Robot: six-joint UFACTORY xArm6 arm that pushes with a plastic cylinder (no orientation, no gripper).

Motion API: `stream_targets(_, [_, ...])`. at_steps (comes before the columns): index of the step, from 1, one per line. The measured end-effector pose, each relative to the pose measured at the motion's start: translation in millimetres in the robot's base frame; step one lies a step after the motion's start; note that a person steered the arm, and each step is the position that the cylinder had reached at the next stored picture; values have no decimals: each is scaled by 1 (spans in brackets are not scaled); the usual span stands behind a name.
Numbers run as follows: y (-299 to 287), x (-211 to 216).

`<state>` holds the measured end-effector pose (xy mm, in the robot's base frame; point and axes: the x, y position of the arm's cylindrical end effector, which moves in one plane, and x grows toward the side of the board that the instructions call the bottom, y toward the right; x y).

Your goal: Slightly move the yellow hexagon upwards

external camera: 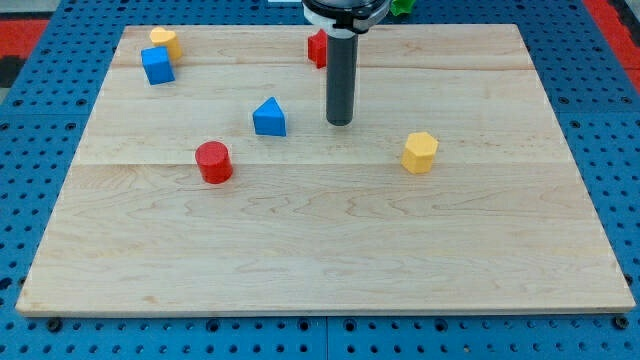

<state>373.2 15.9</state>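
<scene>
Nearest the camera lies the bare front of our pale wooden board, which rests on a blue perforated table. Going back from there, a red cylinder block sits left of centre, and the yellow hexagon block, the one we are to nudge, sits right of centre at about the same depth. Next come a blue block with a peaked top and, just to its right, our tip, the lower end of a straight dark rod. We carry no hand or jaws, so nothing opens, closes or clamps. Our tip stands up and to the view's left of the yellow hexagon, well apart from it. Farthest back are a blue cube, a yellow block and a red block partly hidden behind the rod. We judge the push not yet begun: our tip must first get below the hexagon.
</scene>
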Motion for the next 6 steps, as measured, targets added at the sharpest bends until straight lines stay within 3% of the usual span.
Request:
stream_targets(2, [-17, 60])
stream_targets(3, [72, 85])
stream_targets(4, [126, 74])
stream_targets(5, [126, 44])
stream_targets(6, [125, 40])
